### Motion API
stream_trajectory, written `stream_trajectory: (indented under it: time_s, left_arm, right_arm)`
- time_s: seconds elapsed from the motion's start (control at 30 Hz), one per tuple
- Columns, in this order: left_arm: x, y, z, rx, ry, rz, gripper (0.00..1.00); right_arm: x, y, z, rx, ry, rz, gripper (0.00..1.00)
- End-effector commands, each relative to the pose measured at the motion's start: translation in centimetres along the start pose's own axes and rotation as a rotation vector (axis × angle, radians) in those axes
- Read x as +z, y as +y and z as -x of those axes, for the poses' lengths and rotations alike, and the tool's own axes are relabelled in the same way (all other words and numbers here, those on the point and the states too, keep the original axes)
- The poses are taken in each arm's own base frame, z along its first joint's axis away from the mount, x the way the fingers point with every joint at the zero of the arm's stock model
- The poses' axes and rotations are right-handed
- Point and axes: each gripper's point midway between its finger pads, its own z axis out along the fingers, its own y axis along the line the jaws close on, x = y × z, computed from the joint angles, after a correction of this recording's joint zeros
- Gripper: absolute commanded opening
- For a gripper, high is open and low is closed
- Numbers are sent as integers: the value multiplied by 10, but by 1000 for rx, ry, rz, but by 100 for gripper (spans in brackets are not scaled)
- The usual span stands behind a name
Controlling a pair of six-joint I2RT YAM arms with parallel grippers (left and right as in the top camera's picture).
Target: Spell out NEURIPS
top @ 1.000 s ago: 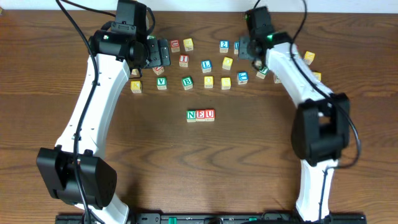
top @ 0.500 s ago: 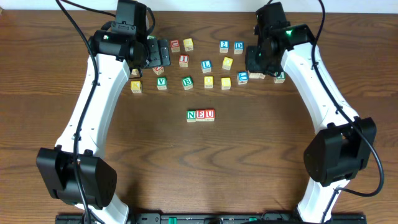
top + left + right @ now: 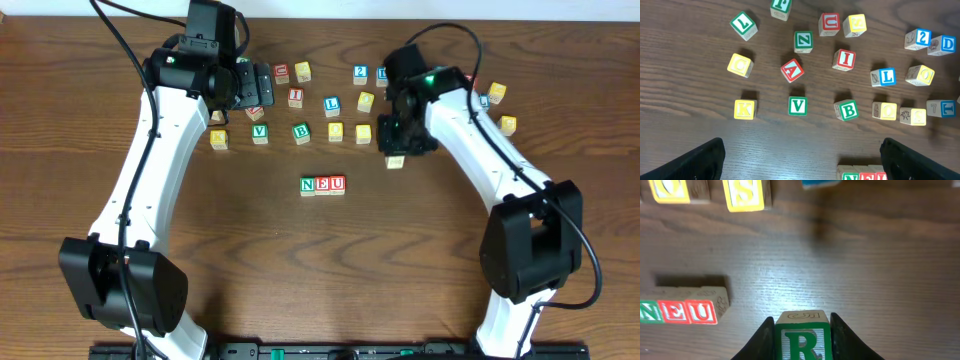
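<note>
Three cubes reading N, E, U (image 3: 323, 185) stand in a row at mid table, also seen as the N-E-U row (image 3: 685, 311) in the right wrist view and the N-E-U row (image 3: 865, 175) at the left wrist view's bottom edge. My right gripper (image 3: 400, 148) is shut on a green R cube (image 3: 802, 340), held above the wood right of and behind that row; the right gripper (image 3: 802, 321) has a jaw on each side of the cube. The red I cube (image 3: 296, 97) lies among the loose cubes. My left gripper (image 3: 262, 88) hovers open over the back-left cubes, holding nothing.
Loose cubes lie across the back: blue L (image 3: 331, 105), green B (image 3: 301, 131), green V (image 3: 260, 131), yellow K (image 3: 744, 109), red A (image 3: 792, 70), blue 2 (image 3: 360, 73). A yellow S cube (image 3: 745, 192) sits behind the right gripper. More cubes (image 3: 497, 93) lie at far right.
My right gripper has come from the back-right cubes forward and left with the R cube in it, toward the N-E-U row. The left arm has not moved.
</note>
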Motion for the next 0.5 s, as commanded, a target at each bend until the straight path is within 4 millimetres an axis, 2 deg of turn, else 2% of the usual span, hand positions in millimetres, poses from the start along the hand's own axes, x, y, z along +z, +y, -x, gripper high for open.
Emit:
stream_trajectory:
  time_s: [0.0,0.3,0.47]
  left_arm:
    - [-2,2,7,9,-20,9,98]
    - [-2,2,7,9,-21,9,98]
    - [-2,2,7,9,-21,9,98]
  right_arm:
    - [12,7,-11,-30,30,-1,27]
    - [33,6,-18,-23,31,0,29]
    - [38,6,-20,-23,29,1,29]
